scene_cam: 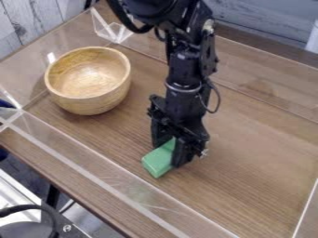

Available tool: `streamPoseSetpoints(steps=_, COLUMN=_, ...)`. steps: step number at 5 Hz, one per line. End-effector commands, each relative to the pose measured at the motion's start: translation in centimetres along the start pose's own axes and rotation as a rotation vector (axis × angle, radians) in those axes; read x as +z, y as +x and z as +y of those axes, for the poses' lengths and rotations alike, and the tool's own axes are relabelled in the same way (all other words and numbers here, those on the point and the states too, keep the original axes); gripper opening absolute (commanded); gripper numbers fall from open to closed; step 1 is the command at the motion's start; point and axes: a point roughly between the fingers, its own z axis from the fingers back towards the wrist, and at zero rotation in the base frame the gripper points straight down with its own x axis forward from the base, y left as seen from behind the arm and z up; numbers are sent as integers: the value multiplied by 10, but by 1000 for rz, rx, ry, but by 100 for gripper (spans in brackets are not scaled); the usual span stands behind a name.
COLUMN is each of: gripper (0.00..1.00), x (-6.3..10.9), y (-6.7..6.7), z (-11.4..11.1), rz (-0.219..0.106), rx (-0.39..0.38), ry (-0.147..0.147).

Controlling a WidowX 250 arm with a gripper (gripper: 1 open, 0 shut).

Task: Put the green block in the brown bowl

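Note:
The green block (156, 164) lies on the wooden table near the front wall, and only its near end shows. My gripper (178, 154) points down over its far end, with one dark finger on each side of the block. The jaws stand apart around it, and I cannot tell whether they touch its sides. The block still rests on the table. The brown bowl (87, 100) stands upright and empty at the back left, well apart from the gripper.
A clear plastic wall (74, 165) runs along the table's front and left edges, close to the block. A clear plastic piece (114, 33) stands behind the bowl. Bare tabletop (255, 158) lies to the right of the arm.

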Motion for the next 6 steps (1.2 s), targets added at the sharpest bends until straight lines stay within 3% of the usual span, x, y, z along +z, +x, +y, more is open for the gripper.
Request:
streamPoseSetpoints(steps=1, gripper=0, x=24, y=2, z=0, rz=-47, rx=17, ry=35)
streamPoseSetpoints(steps=2, gripper=0, x=41, y=3, z=4, rz=-88, rx=40, ry=58)
streamPoseSetpoints(steps=3, gripper=0, x=74, y=4, z=21, rz=-155, rx=119, ry=92)
streamPoseSetpoints(steps=4, gripper=0, x=105, y=9, z=46, rz=-228, rx=151, ry=111)
streamPoseSetpoints(steps=5, gripper=0, x=117, y=4, z=89, rz=-270, rx=195, ry=122)
streamPoseSetpoints(steps=6, gripper=0, x=115, y=-6, z=130, rz=-261, rx=350, ry=110)
